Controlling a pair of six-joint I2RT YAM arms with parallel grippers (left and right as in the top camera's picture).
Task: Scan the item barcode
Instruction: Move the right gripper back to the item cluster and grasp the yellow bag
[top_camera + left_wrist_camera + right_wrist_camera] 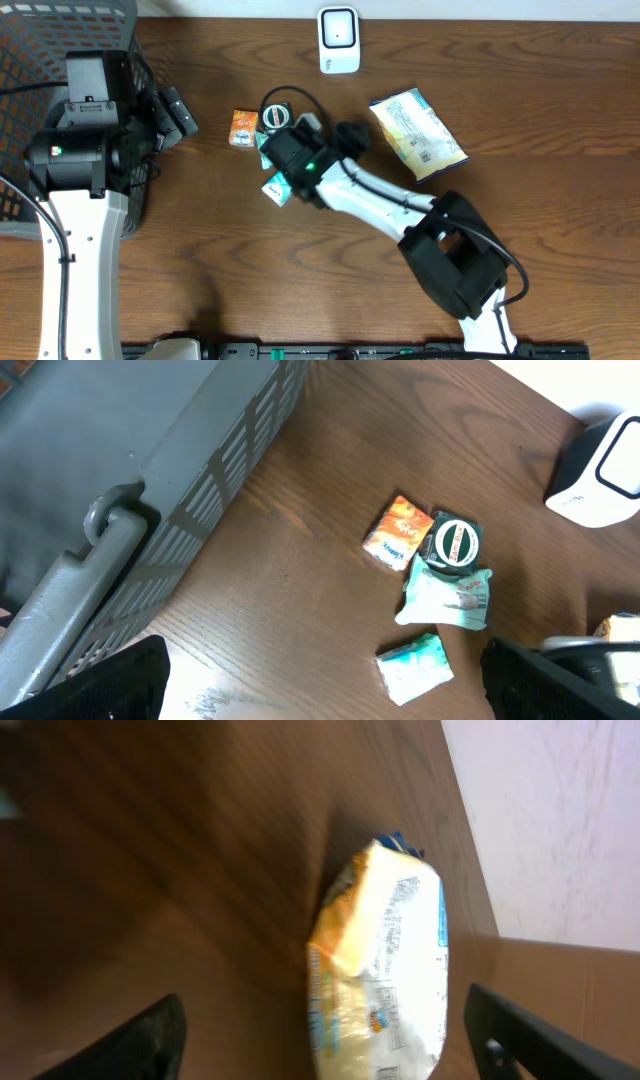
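Overhead: R arm (370, 190) reaches from the near edge to mid-table, wrist over a clump of small goods: orange box (243, 128), square dark-green pack, teal packet (273, 190); yellow snack bag (418, 133) lies apart to the right, flat, printed face up; white scanner (339, 40) sits at the far edge, so I reckon any barcode has to be lifted & turned toward it; L arm (75, 150) sits by the grey basket (30, 60), prob. parked out of the way.

L wrist: left gripper (340, 685) has its jaws spread wide w/ nothing in them, above bare wood; same clump ahead, plus a green-white pouch (447, 595) touching the dark-green pack; basket wall on the left.

R wrist: blurred; right gripper (335, 1045) fingers stand far apart at both lower corners, nothing between them; bag lies ahead on the wood; my guess is it's the item to scan, not yet gripped.

Surface: dark wood-grain tabletop (560, 250), matte; of the room only a pale wall (560, 810) past the far edge shows.
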